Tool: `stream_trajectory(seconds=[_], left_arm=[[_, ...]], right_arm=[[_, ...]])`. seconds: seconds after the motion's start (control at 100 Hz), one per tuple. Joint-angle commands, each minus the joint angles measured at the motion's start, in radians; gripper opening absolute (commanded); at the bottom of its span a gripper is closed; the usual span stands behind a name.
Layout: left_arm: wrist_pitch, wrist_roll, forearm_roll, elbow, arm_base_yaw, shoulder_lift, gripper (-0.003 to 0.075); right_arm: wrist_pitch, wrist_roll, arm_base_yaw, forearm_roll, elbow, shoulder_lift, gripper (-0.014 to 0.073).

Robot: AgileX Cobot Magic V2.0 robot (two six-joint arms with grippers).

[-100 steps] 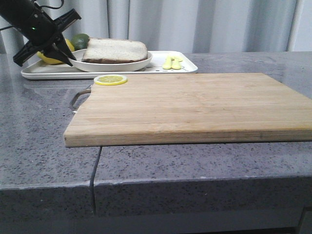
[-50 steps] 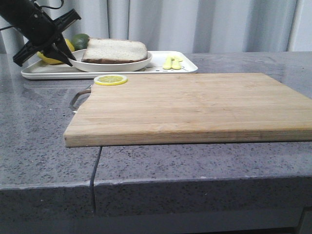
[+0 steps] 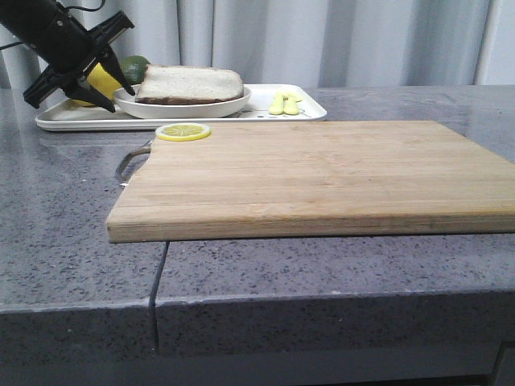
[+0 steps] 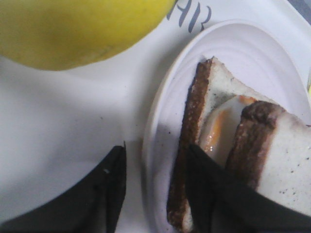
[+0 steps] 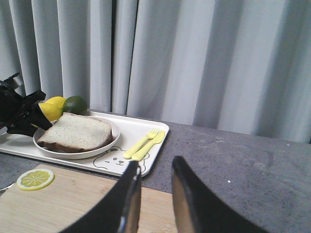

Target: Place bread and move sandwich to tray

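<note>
Grey speckled stone makes up the counter (image 3: 72, 241), backed by pale pleated curtains (image 5: 194, 58).

At the far left of that counter lies the tray (image 3: 310, 112), its long side running left to right across the front view, and on it sits the plate (image 3: 233, 104) with the sandwich (image 3: 190, 84). The sandwich lies flat, its longer side along the tray's length. In the left wrist view its near end shows two brown crusts (image 4: 194, 145) with egg white and a streak of orange yolk between them.

On the tray's bare floor a bear line drawing (image 5: 109, 158) can be seen, and the left wrist view catches a scrap of dark lettering (image 4: 192, 14), cut off and not readable.

The left gripper (image 3: 80, 88) is spread wide, nothing between its fingers; one finger (image 4: 209, 194) overlaps the plate by the sandwich's crust, the other is over the tray floor outside the rim. Just beyond it are a lemon (image 4: 73, 29) and a lime (image 5: 75, 104).

Yellow cutlery (image 5: 143, 144) lies on the tray's right part.

Nearer the camera, a lemon slice (image 3: 183, 131) rests on the back left corner of the wooden cutting board (image 3: 322, 177).

The right gripper (image 5: 154, 194) hangs above the board, parted and empty.
</note>
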Motion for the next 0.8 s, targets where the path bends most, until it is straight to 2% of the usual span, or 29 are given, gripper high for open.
stream_trajectory(seconds=[0.0, 0.17, 0.38, 0.79], left_arm=[[-0.018, -0.008, -0.039, -0.036, -0.009, -0.071, 0.0289], [-0.007, -0.008, -0.032, -0.045, -0.007, -0.083, 0.0289], [0.111, -0.008, 0.074, -0.156, -0.005, -0.083, 0.0289], [0.437, -0.008, 0.349, -0.532, 0.016, -0.104, 0.0288]], right_arm=[[-0.063, -0.007, -0.004, -0.003, -0.030, -0.001, 0.0187], [-0.070, -0.007, -0.004, -0.003, -0.030, -0.001, 0.0187], [-0.077, -0.007, -0.004, -0.003, -0.030, -0.001, 0.0187], [-0.099, -0.007, -0.004, -0.003, -0.030, -0.001, 0.0187]])
